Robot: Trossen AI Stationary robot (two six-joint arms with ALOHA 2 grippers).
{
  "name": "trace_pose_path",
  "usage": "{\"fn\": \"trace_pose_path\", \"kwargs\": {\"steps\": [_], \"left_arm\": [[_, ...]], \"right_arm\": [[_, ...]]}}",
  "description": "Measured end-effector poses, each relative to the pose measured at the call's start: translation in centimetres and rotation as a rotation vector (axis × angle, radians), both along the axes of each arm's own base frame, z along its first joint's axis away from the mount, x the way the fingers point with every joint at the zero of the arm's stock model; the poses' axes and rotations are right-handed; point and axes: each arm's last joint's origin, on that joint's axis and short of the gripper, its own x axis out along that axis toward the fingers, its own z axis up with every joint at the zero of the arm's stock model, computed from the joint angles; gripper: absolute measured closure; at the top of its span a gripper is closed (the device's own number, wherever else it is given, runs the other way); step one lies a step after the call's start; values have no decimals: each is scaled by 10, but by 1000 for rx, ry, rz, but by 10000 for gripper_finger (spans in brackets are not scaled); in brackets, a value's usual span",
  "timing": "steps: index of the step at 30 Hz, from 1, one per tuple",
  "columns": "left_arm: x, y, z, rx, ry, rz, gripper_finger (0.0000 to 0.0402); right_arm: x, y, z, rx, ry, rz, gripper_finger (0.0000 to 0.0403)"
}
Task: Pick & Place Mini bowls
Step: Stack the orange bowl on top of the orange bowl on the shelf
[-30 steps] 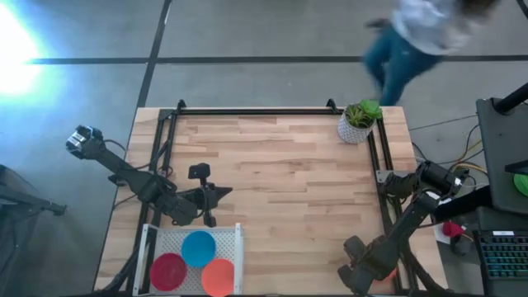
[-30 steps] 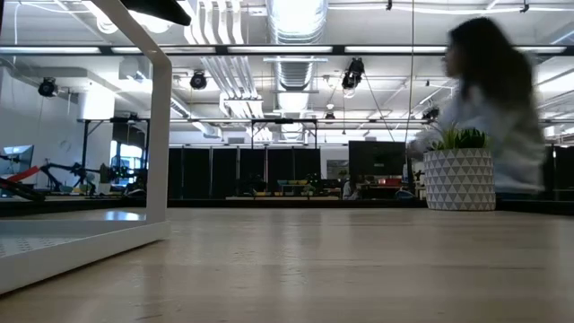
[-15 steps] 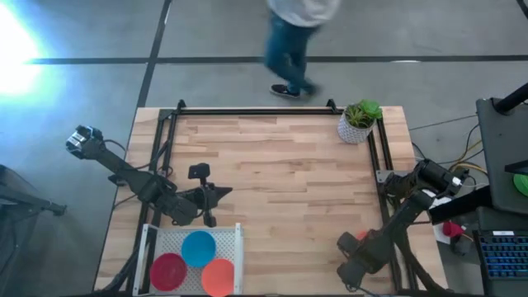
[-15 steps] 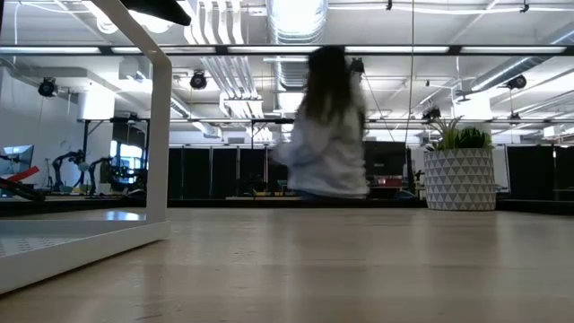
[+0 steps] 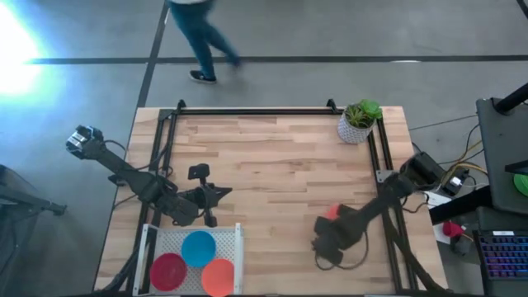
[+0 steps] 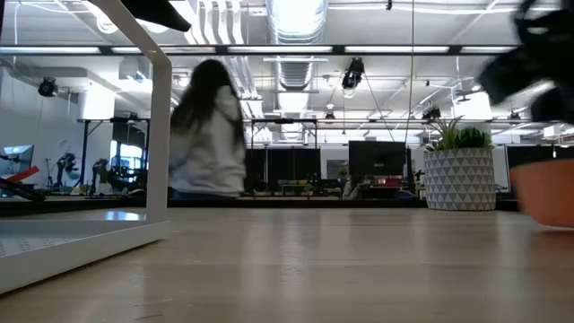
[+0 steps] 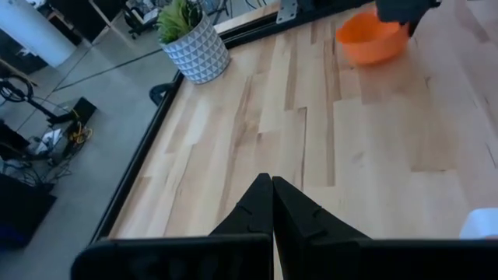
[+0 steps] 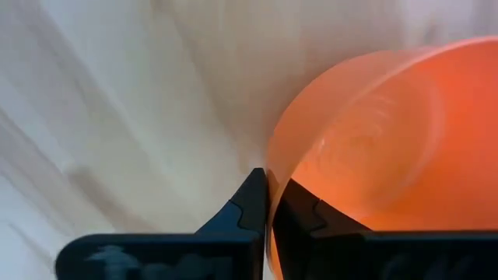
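An orange mini bowl [image 5: 332,212] is at the table's right middle, with my right gripper [image 8: 268,190] shut on it. It also shows in the left wrist view [image 7: 372,39] and at the right edge of the low view [image 6: 547,193]. A blue [image 5: 198,247], a red [image 5: 167,270] and an orange mini bowl [image 5: 219,276] lie in the white tray [image 5: 239,241] at the near left. My left gripper [image 7: 271,185] is shut on nothing and waits above the wood just beyond the tray. My right gripper pinches the orange bowl's rim [image 8: 274,167], one finger inside the bowl and one outside its wall. The fingers point down from above. The bowl sits upright, low over the wood; I cannot tell whether its base touches the table.
A white pot with a green plant [image 5: 356,124] stands at the far right corner. A black rail [image 5: 256,111] frames the table's far and side edges. Bare wood lies between the two arms. A person [image 5: 198,33] walks on the floor beyond the far edge.
My right gripper has gone from the table's near right corner toward the left and far side, taking the orange bowl with it, and its wrist has rolled, so the bowl now shows on its far side. The person has walked from right to left behind the table.
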Motion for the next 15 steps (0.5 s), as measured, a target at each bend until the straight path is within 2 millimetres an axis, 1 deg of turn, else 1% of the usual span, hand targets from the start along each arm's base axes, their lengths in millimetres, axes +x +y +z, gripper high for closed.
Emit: {"fn": "trace_pose_path", "kwargs": {"steps": [10,15], "left_arm": [[0,0,0,-42,-17,20,401],[0,0,0,-73,-29,35,402]], "right_arm": [[55,-43,32,-83,-189,273,395],[78,-67,51,-197,-263,412,395]]}}
